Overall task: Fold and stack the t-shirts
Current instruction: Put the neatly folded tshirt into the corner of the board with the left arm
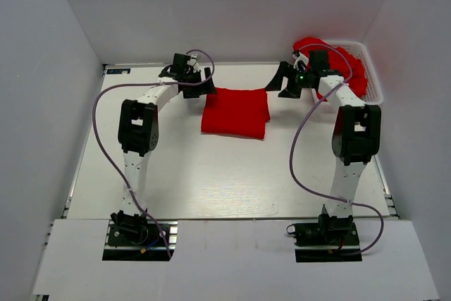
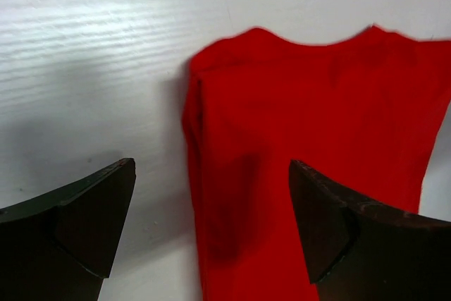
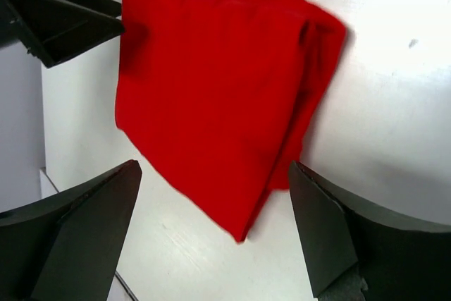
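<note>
shirt (image 1: 235, 112) folded, far-center | soft, light, limp, layers prob slip | L hand (image 1: 192, 86) spread, empty | R hand (image 1: 283, 82) spread, empty | pinch far corners thru all layers

Top camera looks down from behind; both wrist cameras closely face the t-shirt (image 1: 235, 112).

text: none readable | labels: none | numbers: none | signs: none
</note>
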`<state>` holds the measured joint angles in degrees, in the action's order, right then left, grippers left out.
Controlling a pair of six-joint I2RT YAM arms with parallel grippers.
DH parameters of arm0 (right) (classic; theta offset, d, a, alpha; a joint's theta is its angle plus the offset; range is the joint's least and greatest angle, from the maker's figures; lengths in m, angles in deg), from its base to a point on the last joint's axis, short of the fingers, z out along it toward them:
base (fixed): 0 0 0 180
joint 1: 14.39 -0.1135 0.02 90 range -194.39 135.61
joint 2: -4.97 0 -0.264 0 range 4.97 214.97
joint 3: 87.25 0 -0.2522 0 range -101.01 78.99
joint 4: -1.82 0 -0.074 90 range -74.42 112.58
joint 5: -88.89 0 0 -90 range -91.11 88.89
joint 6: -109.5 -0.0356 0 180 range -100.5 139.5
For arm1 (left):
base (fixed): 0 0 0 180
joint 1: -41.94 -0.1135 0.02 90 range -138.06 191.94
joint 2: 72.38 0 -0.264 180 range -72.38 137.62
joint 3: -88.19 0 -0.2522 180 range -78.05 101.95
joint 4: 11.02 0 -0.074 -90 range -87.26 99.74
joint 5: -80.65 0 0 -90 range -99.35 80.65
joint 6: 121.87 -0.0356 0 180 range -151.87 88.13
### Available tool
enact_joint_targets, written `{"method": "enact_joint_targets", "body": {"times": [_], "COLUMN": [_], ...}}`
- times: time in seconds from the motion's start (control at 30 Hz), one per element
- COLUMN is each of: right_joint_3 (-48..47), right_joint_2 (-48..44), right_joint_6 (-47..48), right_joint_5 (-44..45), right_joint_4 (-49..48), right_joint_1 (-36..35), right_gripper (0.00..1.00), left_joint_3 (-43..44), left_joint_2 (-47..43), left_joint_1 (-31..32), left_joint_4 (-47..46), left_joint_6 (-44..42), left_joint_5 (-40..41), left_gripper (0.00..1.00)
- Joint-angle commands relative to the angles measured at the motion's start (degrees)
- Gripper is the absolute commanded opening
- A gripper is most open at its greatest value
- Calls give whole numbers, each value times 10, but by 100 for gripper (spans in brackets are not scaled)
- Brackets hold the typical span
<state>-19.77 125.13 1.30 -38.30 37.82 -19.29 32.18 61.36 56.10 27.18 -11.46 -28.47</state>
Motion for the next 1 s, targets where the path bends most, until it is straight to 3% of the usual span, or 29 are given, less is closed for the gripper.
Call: {"method": "enact_joint_targets", "body": {"times": [0.0, 0.13, 0.23, 0.27, 0.33, 0.37, 0.47, 0.5, 0.53, 0.73, 0.87, 0.97], "right_joint_3": [69, 134, 173, 189, 211, 225, 262, 285, 292, 339, 372, 387], "right_joint_2": [-74, -138, -176, -183, -212, -219, -252, -265, -270, -324, -374, -389], "right_joint_6": [33, 33, 36, 37, 40, 40, 50, 51, 53, 60, 40, 31], "right_joint_5": [28, 48, 62, 69, 86, 98, 136, 141, 145, 199, 239, 256], "right_joint_4": [-4, -18, -14, -14, -17, -15, -13, -12, -11, 1, -10, -14], "right_joint_1": [-1, 1, 1, 0, 2, 1, 1, 1, 3, 3, 4, 4], "right_gripper": [90, 90, 90, 90, 90, 90, 90, 90, 90, 90, 90, 90], "left_joint_3": [-10, -17, -5, -5, -12, -19, -40, -45, -45, -40, -29, -29], "left_joint_2": [-44, -39, -22, -15, -15, -15, -15, -15, -8, -31, -55, -68], "left_joint_1": [17, 30, 40, 40, 47, 52, 66, 66, 66, 56, 34, 5], "left_joint_4": [25, 59, 86, 102, 107, 107, 121, 121, 127, 133, 167, 191], "left_joint_6": [-61, -89, -97, -105, -114, -124, -138, -138, -138, -123, -123, -141], "left_joint_5": [-8, 21, 42, 42, 47, 47, 65, 65, 65, 105, 255, 301], "left_gripper": [100, 90, 73, 64, 56, 41, 25, 10, 3, 0, 0, 0]}}
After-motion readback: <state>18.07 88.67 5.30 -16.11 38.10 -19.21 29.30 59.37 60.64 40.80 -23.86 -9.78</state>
